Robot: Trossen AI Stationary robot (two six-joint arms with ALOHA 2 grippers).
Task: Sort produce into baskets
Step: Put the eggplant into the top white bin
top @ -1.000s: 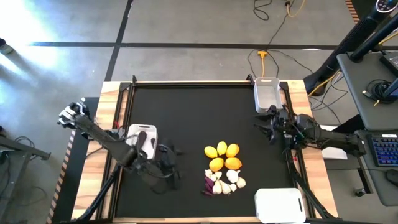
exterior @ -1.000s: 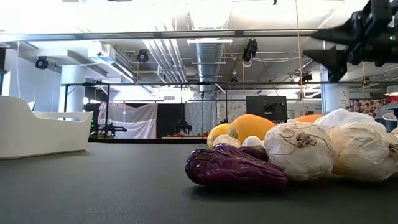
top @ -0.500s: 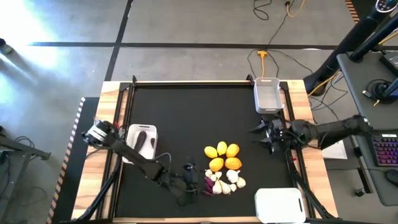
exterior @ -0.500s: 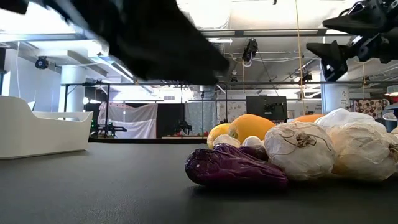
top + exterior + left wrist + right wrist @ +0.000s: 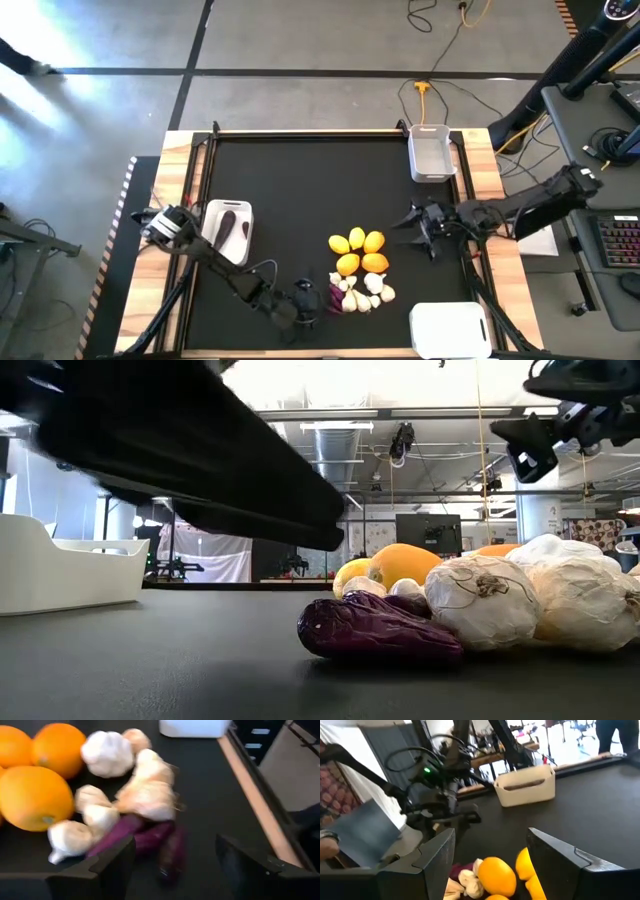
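The produce lies in one pile near the table's middle: yellow-orange citrus point(image 5: 358, 250), whitish garlic bulbs point(image 5: 367, 290) and dark purple vegetables point(image 5: 335, 295), all resting on the black mat. My left gripper point(image 5: 305, 300) is open just left of the purple vegetables point(image 5: 150, 840), which show ahead of its spread fingers point(image 5: 175, 865). My right gripper point(image 5: 415, 225) is open and empty, right of the citrus point(image 5: 495, 875) and above the mat point(image 5: 560, 430). One white basket point(image 5: 228, 225) at the left holds a purple vegetable.
A second white basket point(image 5: 432, 152) stands at the far right and a third point(image 5: 450, 330) at the near right corner. Wooden rails point(image 5: 180, 180) edge the mat. The left arm point(image 5: 200, 470) crosses the low view above the mat. Bare mat lies at the far middle.
My left gripper has swung from beside the left basket toward the table's right and near edge, ending beside the purple vegetables. My right gripper has moved toward the table's left, toward the citrus. The produce has stayed in place.
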